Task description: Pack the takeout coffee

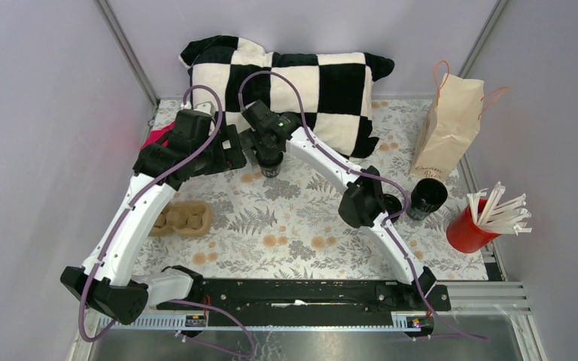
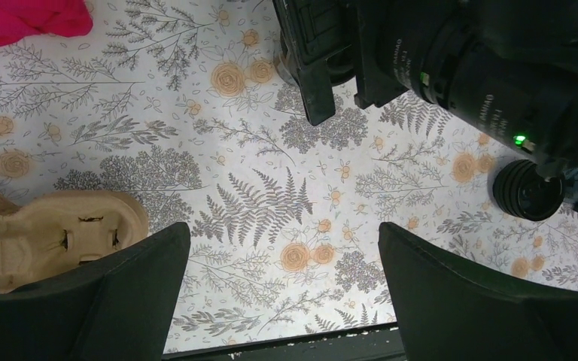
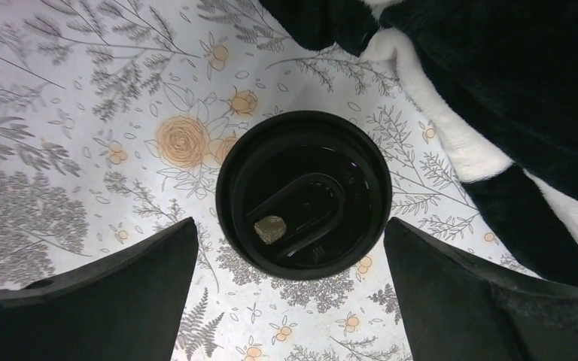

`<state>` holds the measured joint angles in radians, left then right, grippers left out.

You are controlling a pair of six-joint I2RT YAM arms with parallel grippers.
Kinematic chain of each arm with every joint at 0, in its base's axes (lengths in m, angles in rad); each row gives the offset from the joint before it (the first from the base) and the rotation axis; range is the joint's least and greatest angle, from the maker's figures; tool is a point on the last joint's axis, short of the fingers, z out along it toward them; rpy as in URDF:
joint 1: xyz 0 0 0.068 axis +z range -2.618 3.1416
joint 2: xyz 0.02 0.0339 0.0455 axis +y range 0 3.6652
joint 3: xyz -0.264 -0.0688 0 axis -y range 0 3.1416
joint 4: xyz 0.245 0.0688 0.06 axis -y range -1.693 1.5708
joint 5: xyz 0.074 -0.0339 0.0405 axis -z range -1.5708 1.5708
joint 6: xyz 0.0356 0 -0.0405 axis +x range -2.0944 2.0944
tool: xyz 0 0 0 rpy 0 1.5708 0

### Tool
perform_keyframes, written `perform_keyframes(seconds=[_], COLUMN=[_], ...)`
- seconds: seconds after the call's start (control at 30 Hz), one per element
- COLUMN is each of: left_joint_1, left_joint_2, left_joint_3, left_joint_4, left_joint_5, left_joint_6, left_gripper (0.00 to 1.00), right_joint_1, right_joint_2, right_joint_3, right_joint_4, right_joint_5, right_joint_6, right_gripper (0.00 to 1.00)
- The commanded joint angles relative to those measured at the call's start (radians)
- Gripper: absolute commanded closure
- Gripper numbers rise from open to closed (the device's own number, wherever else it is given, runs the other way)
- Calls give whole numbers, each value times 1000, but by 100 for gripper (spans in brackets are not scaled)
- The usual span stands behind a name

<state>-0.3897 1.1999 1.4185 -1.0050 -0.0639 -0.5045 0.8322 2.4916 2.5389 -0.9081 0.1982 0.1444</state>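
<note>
Step in hand, as judged: approach for the grasp on the first cup. Neither cup is packed yet.

1. Near zone. The brown moulded-pulp cup carrier (image 1: 184, 218) lies on the floral-print table cover (image 1: 286, 233), on the left side. The sockets that show are empty. To the right stand the second black cup, without a lid, and, just beside it, the red plastic cup of white straws (image 1: 466, 233).

2. Middle zone. The left gripper (image 2: 282, 229) hangs over bare table cover with its fingers spread and nothing between them. The carrier shows at the left edge of its wrist view.

3. The right gripper (image 3: 287, 226) hovers over the black paper cup with a round black plastic sip lid (image 3: 303, 194). Its fingers are spread wide, one on each side of the lid and apart from it. The cup stands upright on the table cover. A small tan mark sits at the sip opening.

4. Far zone. A pink cloth (image 1: 156, 138) lies at the far left. A black-and-white checked cushion (image 1: 308, 83) lies just behind the cup. A tan paper bag with cord handles (image 1: 448, 124) stands at the far right.

Next move, as judged: lower the right gripper until the fingers flank the cup wall below the lid rim, then close gently. The paper wall will yield under excess force. Keep clear of the cushion edge, then carry the cup upright to a carrier socket.
</note>
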Motion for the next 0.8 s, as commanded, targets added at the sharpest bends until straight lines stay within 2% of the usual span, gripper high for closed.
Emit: perform_keyframes(seconds=[0.0, 0.13, 0.27, 0.4, 0.5, 0.63, 0.77], left_joint_1=[-4, -5, -4, -5, -8, -17, -30], left_joint_2=[6, 12, 15, 16, 13, 6, -2], left_joint_3=[61, 65, 54, 47, 52, 35, 19], left_joint_4=[7, 25, 48, 62, 69, 85, 99], left_joint_5=[-8, -7, 9, 30, 58, 106, 138], left_joint_6=[16, 19, 12, 11, 5, -1, 0], left_gripper=[1, 1, 1, 1, 1, 1, 1], right_joint_1=[2, -35, -116, -263, -431, -647, -815], right_joint_2=[-122, -366, -602, -933, -1091, -1189, -1191], right_joint_3=[99, -58, -316, -720, -911, -1099, -1245], right_joint_4=[-59, -112, -240, -238, -249, -189, -94], right_joint_5=[12, -34, 35, 105, 115, 51, -100], right_joint_6=[13, 88, 149, 176, 197, 173, 168], right_gripper=[0, 0, 0, 5, 11, 20, 26])
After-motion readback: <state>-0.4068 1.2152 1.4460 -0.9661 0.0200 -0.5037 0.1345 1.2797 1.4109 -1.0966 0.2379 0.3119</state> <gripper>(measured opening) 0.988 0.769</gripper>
